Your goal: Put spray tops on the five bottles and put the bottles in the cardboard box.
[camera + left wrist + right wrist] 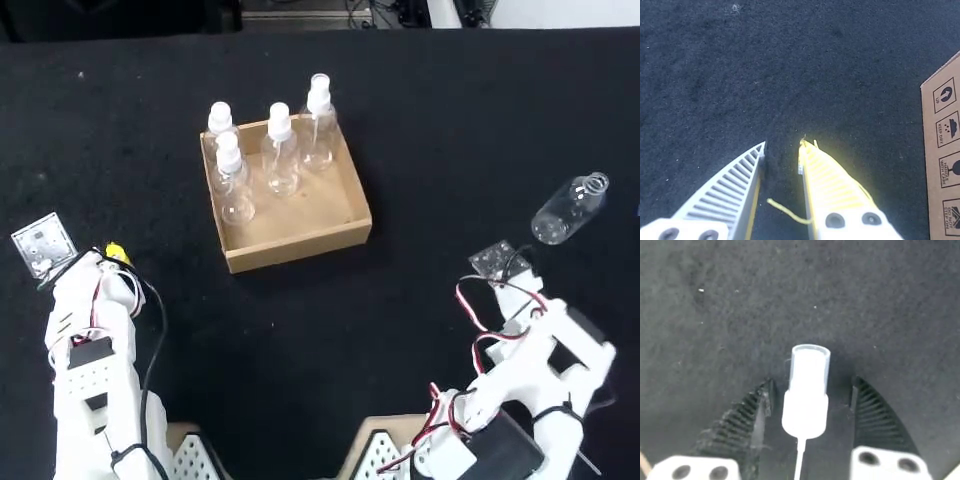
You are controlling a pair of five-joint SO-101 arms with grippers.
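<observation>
Closest up, the right gripper [812, 384] is sitting with its fingers spread wide, and a white spray top [806, 390] is lying on the black table [715, 300] between them, touching neither. I am watching the left gripper [782, 144] hovering over the table with its fingers a narrow gap apart, gripping nothing, near the cardboard box [942, 150]. From above, four capped bottles [280, 150] are standing upright in the cardboard box [300, 245]. The fifth bottle [568, 210], uncapped, is standing upright at the box's three o'clock, well apart.
</observation>
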